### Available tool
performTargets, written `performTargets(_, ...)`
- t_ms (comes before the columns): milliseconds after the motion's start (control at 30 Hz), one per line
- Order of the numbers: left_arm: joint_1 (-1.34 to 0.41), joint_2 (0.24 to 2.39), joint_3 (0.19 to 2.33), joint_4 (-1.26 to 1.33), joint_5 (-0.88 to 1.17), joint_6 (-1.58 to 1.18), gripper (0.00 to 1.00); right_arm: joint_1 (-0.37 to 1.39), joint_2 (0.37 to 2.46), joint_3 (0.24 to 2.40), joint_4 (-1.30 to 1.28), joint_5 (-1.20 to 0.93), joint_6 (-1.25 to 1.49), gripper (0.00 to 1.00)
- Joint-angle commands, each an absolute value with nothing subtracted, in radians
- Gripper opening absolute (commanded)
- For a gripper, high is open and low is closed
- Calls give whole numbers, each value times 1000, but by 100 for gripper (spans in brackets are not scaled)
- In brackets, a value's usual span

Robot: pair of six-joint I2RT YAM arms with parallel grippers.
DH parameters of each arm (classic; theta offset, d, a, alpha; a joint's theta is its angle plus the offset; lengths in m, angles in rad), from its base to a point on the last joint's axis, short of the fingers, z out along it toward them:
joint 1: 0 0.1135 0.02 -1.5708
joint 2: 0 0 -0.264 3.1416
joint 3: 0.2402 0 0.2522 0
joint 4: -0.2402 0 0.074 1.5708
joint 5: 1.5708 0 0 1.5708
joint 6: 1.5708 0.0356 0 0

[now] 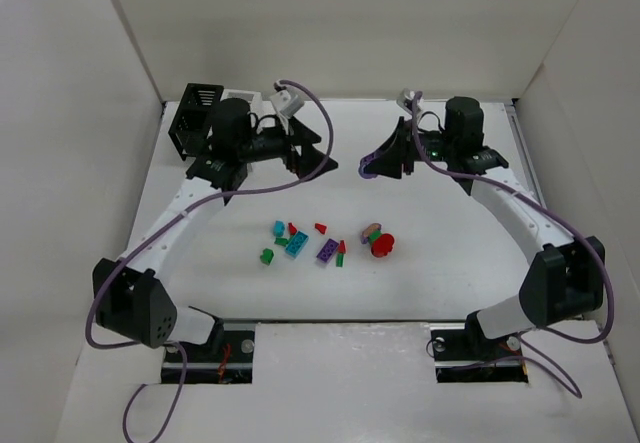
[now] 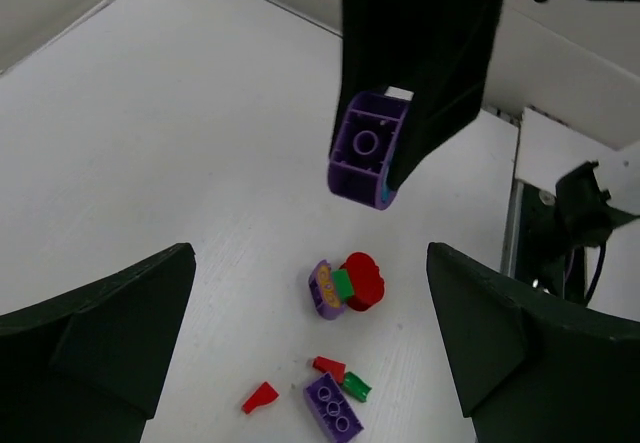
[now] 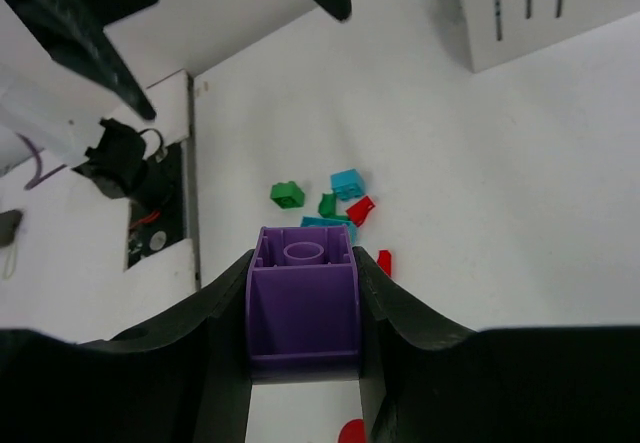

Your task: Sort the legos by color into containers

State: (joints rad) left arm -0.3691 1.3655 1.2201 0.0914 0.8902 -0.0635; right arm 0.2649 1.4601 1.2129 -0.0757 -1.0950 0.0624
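Note:
Several legos lie scattered mid-table: teal bricks, a green one, a red wedge, a flat purple brick and a round red piece. My right gripper hangs above the table behind them, shut on a purple brick, which the left wrist view also shows. My left gripper faces it, open and empty, with its fingers spread wide above the purple brick and red piece. The black container and the white container stand at the back left.
White walls enclose the table on three sides. The arm bases and their cables sit at the near edge. The white container shows at the top right of the right wrist view, with green and teal legos below it.

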Motion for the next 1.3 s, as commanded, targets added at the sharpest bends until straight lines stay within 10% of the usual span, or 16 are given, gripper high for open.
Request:
performTargets(0,-446,1384,1222,106,967,86,100,287,1448,1270,-6,-1219,110,0)
performTargets(900,-491,1534,1353,156,1229,34,72,357,1433,1273,-6,-1124,83,0)
performTargets(1267,-500,1543,1364,127,1229,67,25,368,1511,1348,-6,-1114,112,0)
